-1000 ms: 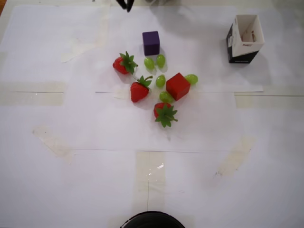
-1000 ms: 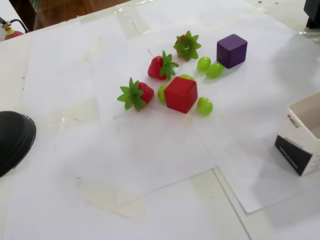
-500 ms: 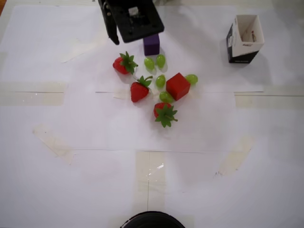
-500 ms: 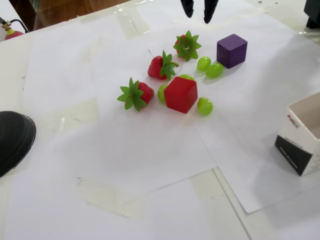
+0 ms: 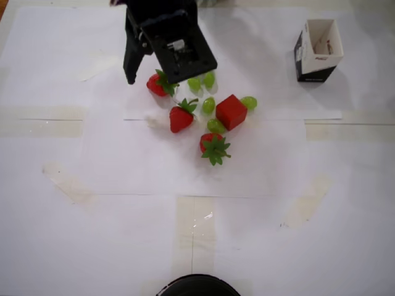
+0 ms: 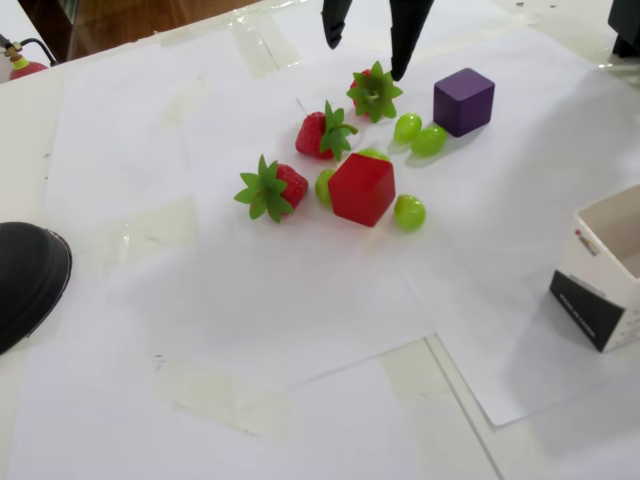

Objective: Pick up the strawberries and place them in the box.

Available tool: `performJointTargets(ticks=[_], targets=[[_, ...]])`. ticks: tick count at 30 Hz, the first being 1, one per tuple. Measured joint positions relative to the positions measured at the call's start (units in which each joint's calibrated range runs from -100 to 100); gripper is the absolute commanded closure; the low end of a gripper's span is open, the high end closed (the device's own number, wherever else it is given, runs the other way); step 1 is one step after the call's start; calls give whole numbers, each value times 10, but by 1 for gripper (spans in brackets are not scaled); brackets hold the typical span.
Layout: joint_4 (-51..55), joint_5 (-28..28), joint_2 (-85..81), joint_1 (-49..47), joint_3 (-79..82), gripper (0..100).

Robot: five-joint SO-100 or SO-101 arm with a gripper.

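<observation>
My tool (image 6: 365, 58) hangs with its two fingers spread apart and nothing between them, over the far strawberry (image 6: 373, 92), which lies free on the tabletop (image 6: 300, 330); in the overhead view the arm covers the purple cube. The other two strawberries (image 5: 181, 116) (image 5: 213, 147) lie close by among the green grapes (image 5: 208, 105) and the red cube (image 5: 231, 111), none of them gripped. The box (image 5: 317, 50) stands upright and open-topped, well apart from the cluster, at the upper right of the overhead view.
</observation>
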Motion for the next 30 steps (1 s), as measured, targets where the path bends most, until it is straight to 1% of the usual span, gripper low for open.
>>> performJointTargets(ticks=[9, 30], targets=[[-16, 3, 15, 20, 0, 76], [-28, 3, 64, 19, 0, 77]])
